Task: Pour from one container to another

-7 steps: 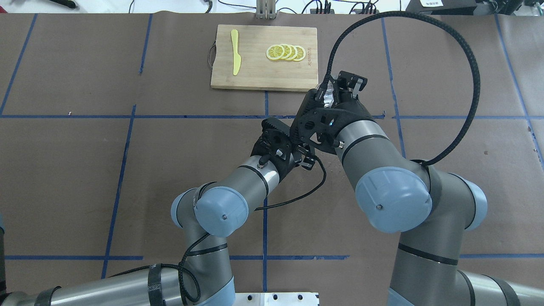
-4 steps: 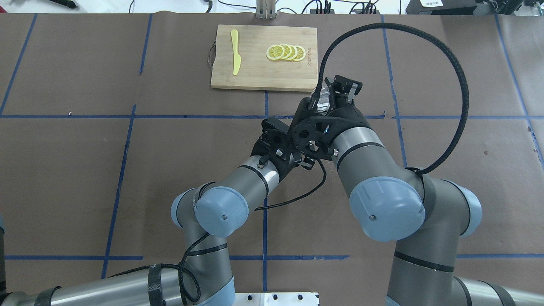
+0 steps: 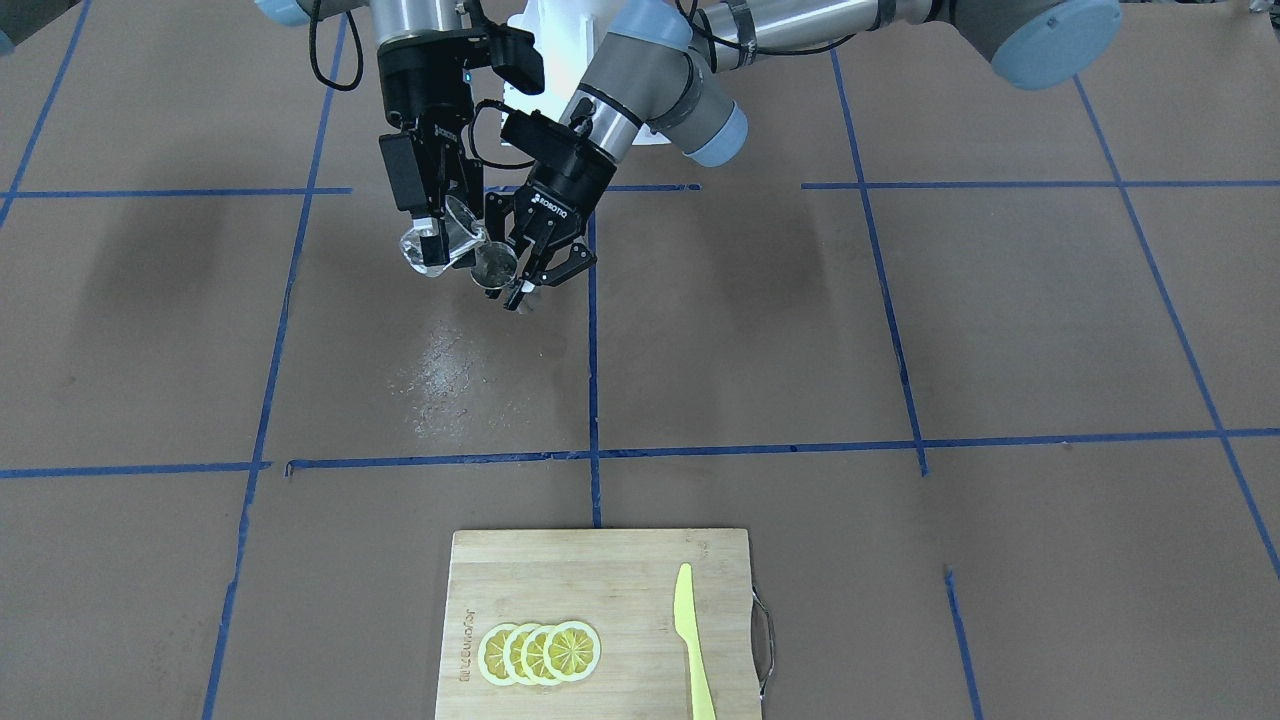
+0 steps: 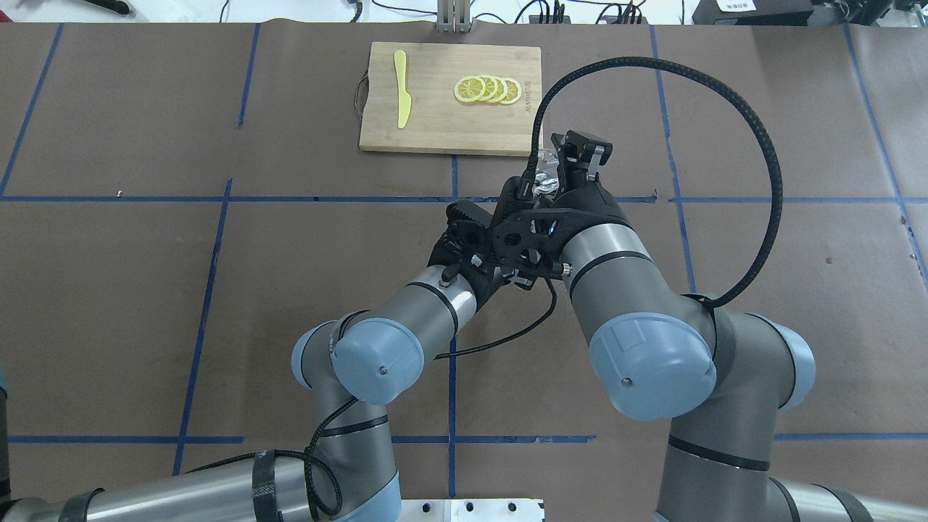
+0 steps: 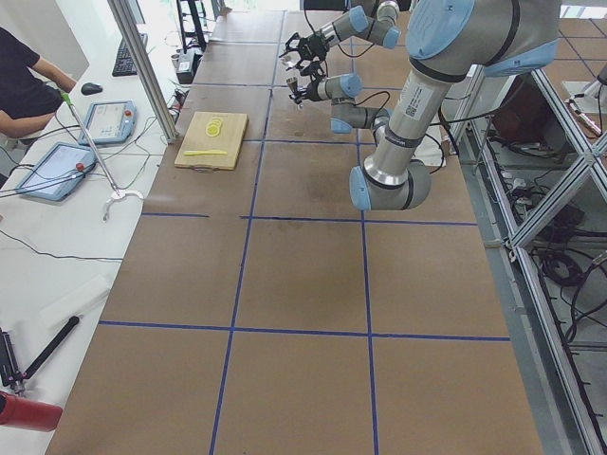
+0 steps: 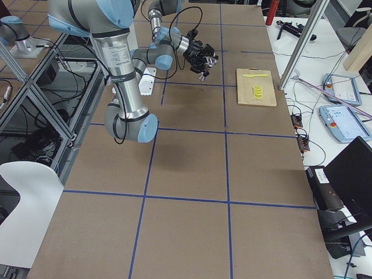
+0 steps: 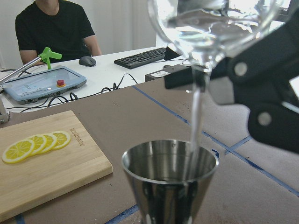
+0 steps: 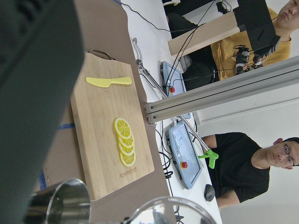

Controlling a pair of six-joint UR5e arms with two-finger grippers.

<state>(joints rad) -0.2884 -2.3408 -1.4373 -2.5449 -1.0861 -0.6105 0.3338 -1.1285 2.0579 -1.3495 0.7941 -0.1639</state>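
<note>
Left hand (image 3: 512,270) and right hand (image 3: 436,234) grip, raised close together, right wrist tilted.

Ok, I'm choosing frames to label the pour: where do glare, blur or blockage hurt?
Left wrist view: glass washed by bright reflections, metal cup sharp. Right wrist view: a dark blurred mass fills the left, both vessels cropped at the bottom. Overhead view: the right arm hides the cup.

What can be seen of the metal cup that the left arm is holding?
The metal cup is a polished, mirror-like steel cone, wide at its round open rim and narrowing downward. Its base is cut off in the wrist view. It is upright, held in the air above the table by the left gripper. A thin stream of clear liquid falls into its mouth from the tilted glass above.
</note>
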